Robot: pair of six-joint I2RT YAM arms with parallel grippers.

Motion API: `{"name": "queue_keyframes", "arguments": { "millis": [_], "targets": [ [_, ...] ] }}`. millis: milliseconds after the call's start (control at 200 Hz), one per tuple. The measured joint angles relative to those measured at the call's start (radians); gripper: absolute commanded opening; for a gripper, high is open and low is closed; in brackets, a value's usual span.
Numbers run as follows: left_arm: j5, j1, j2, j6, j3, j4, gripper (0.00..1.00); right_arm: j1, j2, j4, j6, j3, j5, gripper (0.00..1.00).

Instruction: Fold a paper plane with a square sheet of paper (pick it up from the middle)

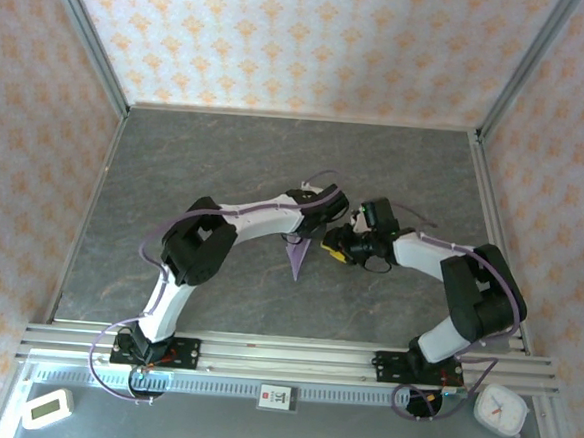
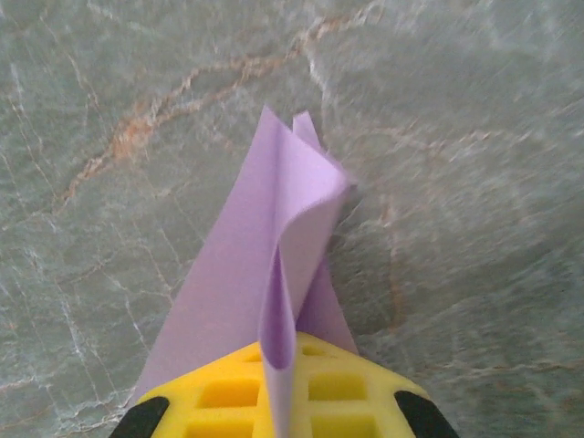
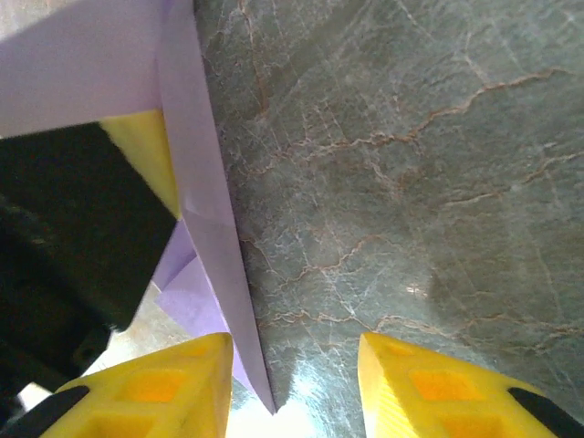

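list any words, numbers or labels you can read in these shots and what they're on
Nothing here can be read for certain.
White label below the front rail: a red mark and dark print, too small to read.
White clock, near right corner: dial marks too small to read.
White display unit, near left corner: screen unreadable.
Paper plane: plain, no print.

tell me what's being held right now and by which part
The left gripper is shut on the paper plane, pinching its raised middle fold near the wide end. The right gripper is open, holding nothing.
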Motion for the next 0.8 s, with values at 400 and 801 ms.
{"name": "queue_keyframes", "arguments": {
  "millis": [400,801],
  "targets": [
    [0.015,-0.011,-0.039,0.014,-0.034,-0.014,0.41,0.000,0.002,0.039,0.008,-0.031,0.000,0.41],
    [0.129,-0.015,-0.123,-0.062,-0.181,0.078,0.42,0.000,0.010,0.059,0.018,-0.048,0.000,0.40]
  ]
}}
